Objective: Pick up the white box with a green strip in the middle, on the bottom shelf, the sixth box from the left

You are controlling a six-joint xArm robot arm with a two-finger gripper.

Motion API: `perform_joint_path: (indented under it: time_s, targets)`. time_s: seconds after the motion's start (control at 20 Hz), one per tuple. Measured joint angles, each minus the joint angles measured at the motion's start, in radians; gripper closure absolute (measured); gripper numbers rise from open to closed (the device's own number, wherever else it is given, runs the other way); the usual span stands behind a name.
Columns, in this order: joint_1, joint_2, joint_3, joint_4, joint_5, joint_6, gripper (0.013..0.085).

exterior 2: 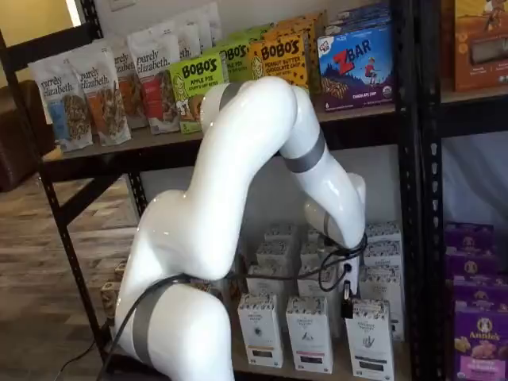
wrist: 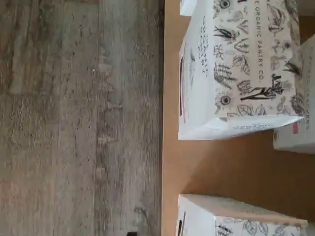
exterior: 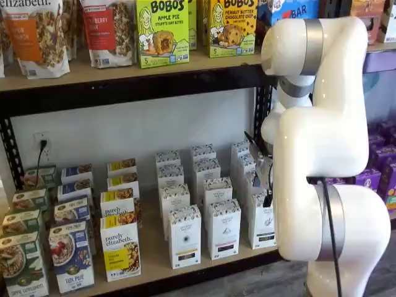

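The white box (exterior: 261,221) is a tall slim carton with a speckled top band and a faint sprig mid-front. It stands at the front of the rightmost white column on the bottom shelf (exterior: 154,260), and shows in both shelf views (exterior 2: 369,337). My gripper (exterior 2: 347,304) hangs just in front of it, near its top; only dark finger parts show (exterior: 266,197), and no gap can be made out. The wrist view shows patterned carton tops (wrist: 241,64) at the shelf's front edge (wrist: 221,167); I cannot tell which is the white box.
Like white cartons with a dark round mark (exterior: 184,236) (exterior: 223,228) stand to its left, with more rows behind. Coloured granola boxes (exterior: 119,246) fill the shelf's left. The rack's black upright (exterior 2: 413,238) is close on the right. Wood floor (wrist: 74,118) lies below.
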Motion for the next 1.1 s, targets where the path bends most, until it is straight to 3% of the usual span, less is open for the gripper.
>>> perform_joint_path:
  time_s: [0.15, 0.5, 0.75, 1.1]
  targets:
    - [-0.002, 0.022, -0.042, -0.073, 0.038, 0.065, 0.013]
    - [-0.003, 0.065, -0.095, -0.144, 0.048, 0.126, 0.013]
    - [-0.012, 0.109, -0.154, -0.174, 0.059, 0.143, 0.013]
    - [-0.015, 0.182, -0.248, -0.264, 0.09, 0.219, 0.013]
